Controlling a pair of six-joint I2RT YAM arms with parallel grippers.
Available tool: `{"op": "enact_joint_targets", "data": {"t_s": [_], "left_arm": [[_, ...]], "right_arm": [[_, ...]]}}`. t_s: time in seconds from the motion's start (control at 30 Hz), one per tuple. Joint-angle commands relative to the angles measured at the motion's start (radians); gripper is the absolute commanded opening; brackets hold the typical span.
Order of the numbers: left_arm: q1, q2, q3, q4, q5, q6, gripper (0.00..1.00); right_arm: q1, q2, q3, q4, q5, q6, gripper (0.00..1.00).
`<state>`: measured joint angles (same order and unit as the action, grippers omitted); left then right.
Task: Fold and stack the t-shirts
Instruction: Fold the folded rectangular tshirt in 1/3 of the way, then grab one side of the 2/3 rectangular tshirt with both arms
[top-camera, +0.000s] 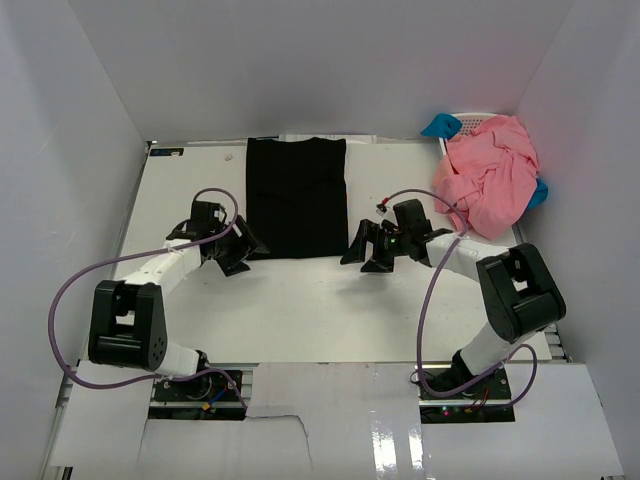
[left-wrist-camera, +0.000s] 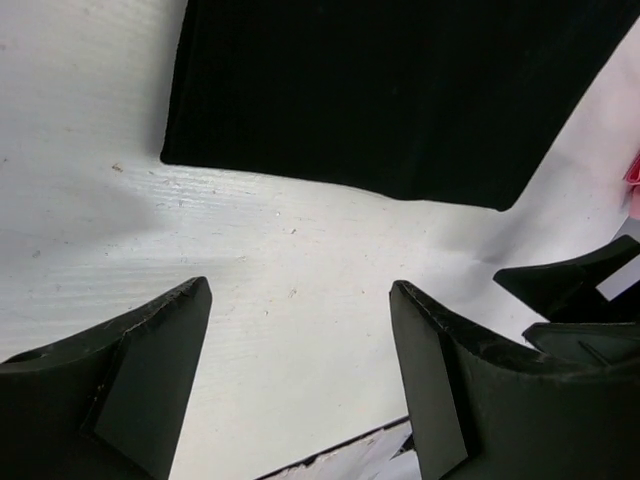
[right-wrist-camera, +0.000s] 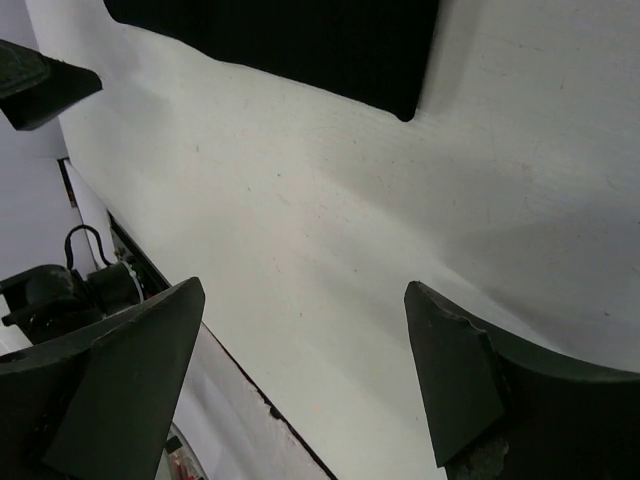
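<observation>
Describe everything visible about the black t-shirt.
The black t-shirt looks like soft, matte, plain cloth, folded into a neat tall rectangle with no sleeves showing. It lies flat on the white table, at the far middle, with straight edges and crisp near corners. Nothing lies on it. The open left gripper and right gripper hover just off its near corners, not touching it.
</observation>
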<state>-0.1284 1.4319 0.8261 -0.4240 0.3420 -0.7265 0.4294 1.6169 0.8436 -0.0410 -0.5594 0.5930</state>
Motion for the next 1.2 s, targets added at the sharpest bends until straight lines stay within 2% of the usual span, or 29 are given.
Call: {"op": "enact_joint_targets", "data": {"t_s": [0.0, 0.13, 0.23, 0.4, 0.67, 0.77, 0.8, 0.87, 0.9, 0.97, 1.0, 1.03, 1.1, 1.17], "left_arm": [[0.0, -0.053, -0.034, 0.082, -0.004, -0.071, 0.82], [-0.001, -0.038, -0.084, 0.151, -0.057, -0.135, 0.81], [-0.002, -0.007, -0.102, 0.189, -0.08, -0.194, 0.79], [-0.001, 0.038, -0.104, 0.232, -0.188, -0.215, 0.78], [-0.002, 0.131, -0.055, 0.228, -0.23, -0.221, 0.78], [-0.002, 0.154, -0.047, 0.226, -0.233, -0.218, 0.78], [-0.002, 0.157, -0.045, 0.226, -0.235, -0.215, 0.78], [-0.001, 0.163, -0.041, 0.223, -0.239, -0.212, 0.78], [-0.002, 0.163, -0.039, 0.222, -0.242, -0.209, 0.78], [-0.002, 0.16, -0.041, 0.22, -0.245, -0.205, 0.78], [-0.002, 0.16, -0.044, 0.222, -0.247, -0.203, 0.78], [-0.001, 0.16, -0.045, 0.22, -0.248, -0.2, 0.78], [-0.002, 0.157, -0.054, 0.218, -0.258, -0.198, 0.78], [-0.001, 0.157, -0.061, 0.217, -0.261, -0.197, 0.78]], "right_arm": [[0.002, -0.003, -0.058, 0.17, 0.01, 0.112, 0.87], [0.003, 0.037, -0.101, 0.347, 0.049, 0.232, 0.86], [0.008, 0.078, -0.092, 0.395, 0.09, 0.27, 0.83], [0.026, 0.156, -0.011, 0.377, 0.147, 0.277, 0.83], [0.035, 0.25, 0.092, 0.325, 0.2, 0.268, 0.81], [0.037, 0.27, 0.109, 0.316, 0.208, 0.268, 0.7], [0.037, 0.273, 0.109, 0.314, 0.216, 0.266, 0.63], [0.037, 0.268, 0.111, 0.3, 0.225, 0.263, 0.55], [0.037, 0.267, 0.109, 0.302, 0.228, 0.263, 0.47], [0.037, 0.268, 0.112, 0.302, 0.225, 0.261, 0.38], [0.037, 0.27, 0.112, 0.302, 0.22, 0.261, 0.28], [0.037, 0.274, 0.115, 0.302, 0.217, 0.263, 0.24], [0.037, 0.282, 0.121, 0.306, 0.21, 0.264, 0.08], [0.037, 0.288, 0.127, 0.306, 0.204, 0.266, 0.08]]}}
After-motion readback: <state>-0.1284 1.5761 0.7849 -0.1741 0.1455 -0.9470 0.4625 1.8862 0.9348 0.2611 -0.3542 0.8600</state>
